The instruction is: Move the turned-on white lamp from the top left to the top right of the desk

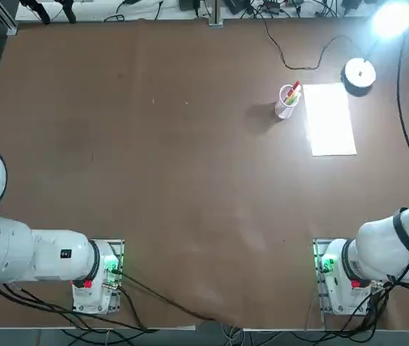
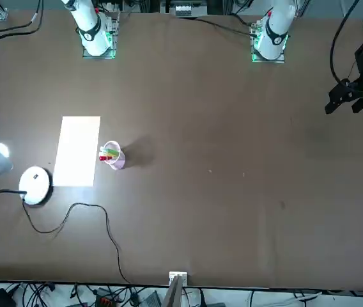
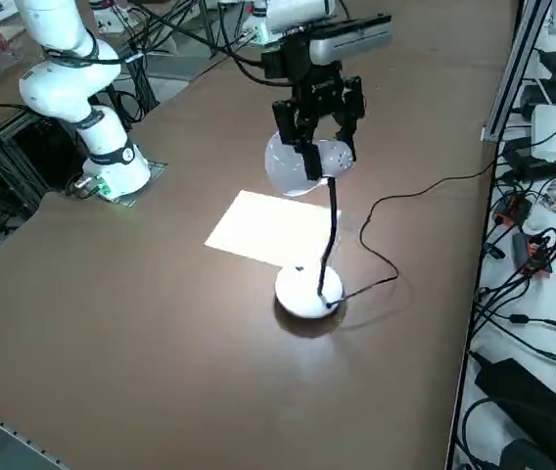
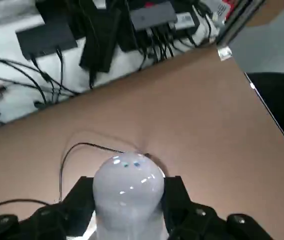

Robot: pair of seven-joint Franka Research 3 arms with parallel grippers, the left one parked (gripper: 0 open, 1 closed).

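Top view: lamp (image 1: 366,58) hangs at the desk's (image 1: 190,180) far right corner. Side view: right gripper (image 3: 321,132) above the base, head between its jaws. Wrist view: fingers (image 4: 79,202) clamped on the head.

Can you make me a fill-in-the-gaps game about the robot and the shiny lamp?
1. The right gripper is shut on the lamp's ____.
2. Between the lamp's base and the pen cup lies a sheet of white ____.
3. The lamp's cord is coloured ____.
4. The lamp's round base hangs just above the brown ____.

Missing words: head; paper; black; desk
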